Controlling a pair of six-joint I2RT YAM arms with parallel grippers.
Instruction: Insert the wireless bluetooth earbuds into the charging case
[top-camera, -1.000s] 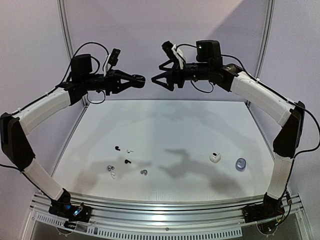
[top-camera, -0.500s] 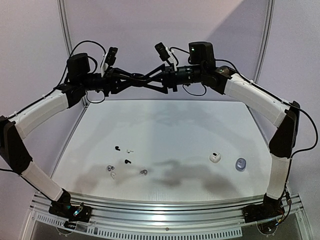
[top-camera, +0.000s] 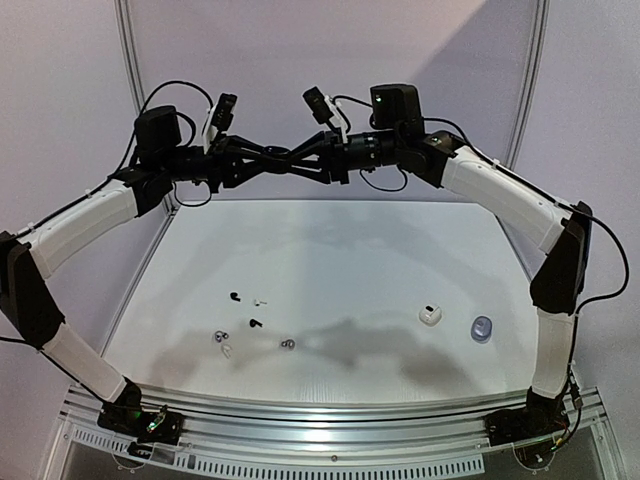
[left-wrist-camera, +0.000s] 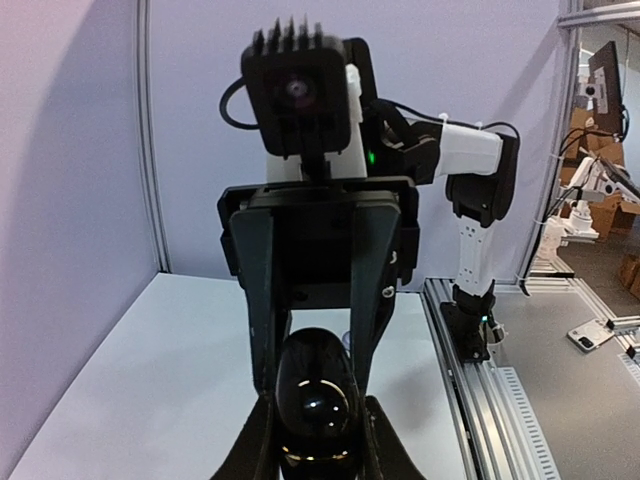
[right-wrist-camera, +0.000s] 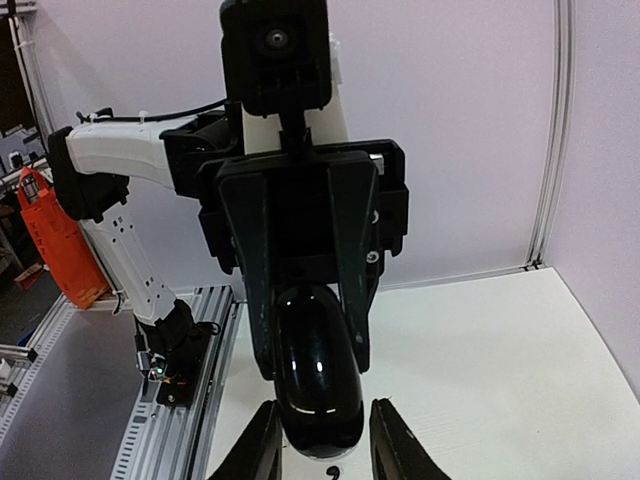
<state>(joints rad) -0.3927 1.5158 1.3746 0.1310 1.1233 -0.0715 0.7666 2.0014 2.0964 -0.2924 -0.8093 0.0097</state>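
My left fingers (left-wrist-camera: 250, 455) and right fingers (right-wrist-camera: 262, 440), apart in the air a second ago, now meet nose to nose high over the far side of the worktop (top-camera: 380, 250), with the black charging case (right-wrist-camera: 318, 385) between them. I read this as a hand-over, or a two-handed try at opening it, so no inserting is under way yet. The left fingers are narrow, pinching the case. The right fingers flank it closely, but I cannot tell whether they grip. The case looks closed, so I cannot see what it holds. On the near right of the worktop stand a white case (top-camera: 430, 315) and, to its right, a blue-grey case (top-camera: 482, 328); I cannot see inside either. The six earbuds (top-camera: 255, 323) lie loose on the near left, well apart from every case.
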